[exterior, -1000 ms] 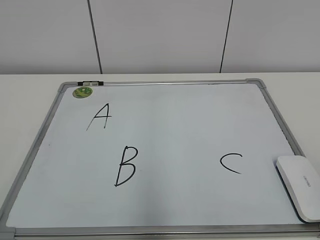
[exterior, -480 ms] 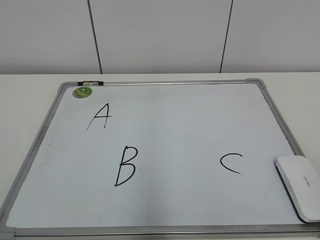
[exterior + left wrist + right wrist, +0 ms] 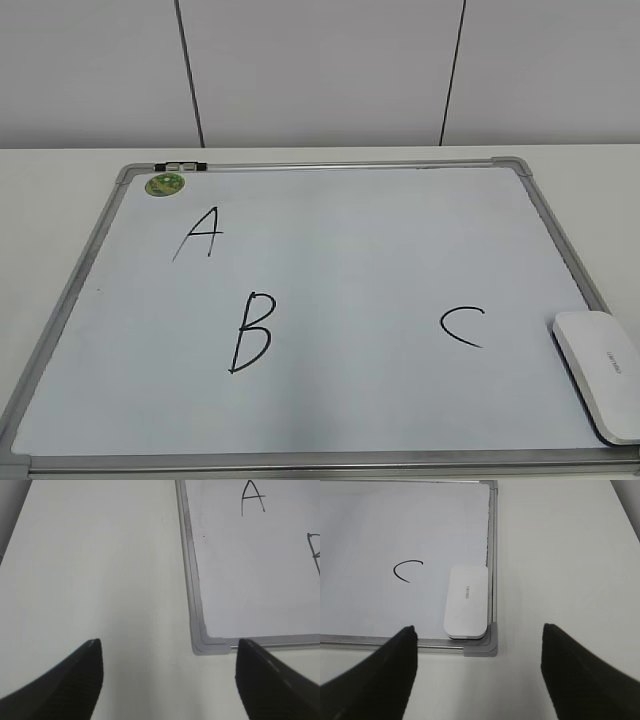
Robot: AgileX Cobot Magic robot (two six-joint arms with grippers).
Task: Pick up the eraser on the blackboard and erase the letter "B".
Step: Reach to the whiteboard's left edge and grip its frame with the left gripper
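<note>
The blackboard (image 3: pixel 330 200) is a white board in a silver frame, lying flat on the table. The black letter "B" (image 3: pixel 250 333) is at its lower left; its edge shows in the left wrist view (image 3: pixel 315 550). The white eraser (image 3: pixel 600 372) lies in the board's near right corner, also in the right wrist view (image 3: pixel 466 601). My right gripper (image 3: pixel 477 662) is open, hovering over the table just short of that corner. My left gripper (image 3: pixel 167 672) is open over the table beside the board's near left corner (image 3: pixel 205 642). Neither gripper shows in the exterior view.
A black "A" (image 3: pixel 201 233) and a black "C" (image 3: pixel 462 326) are also on the board, with a round green sticker (image 3: pixel 165 184) at the top left. A white wall stands behind the table.
</note>
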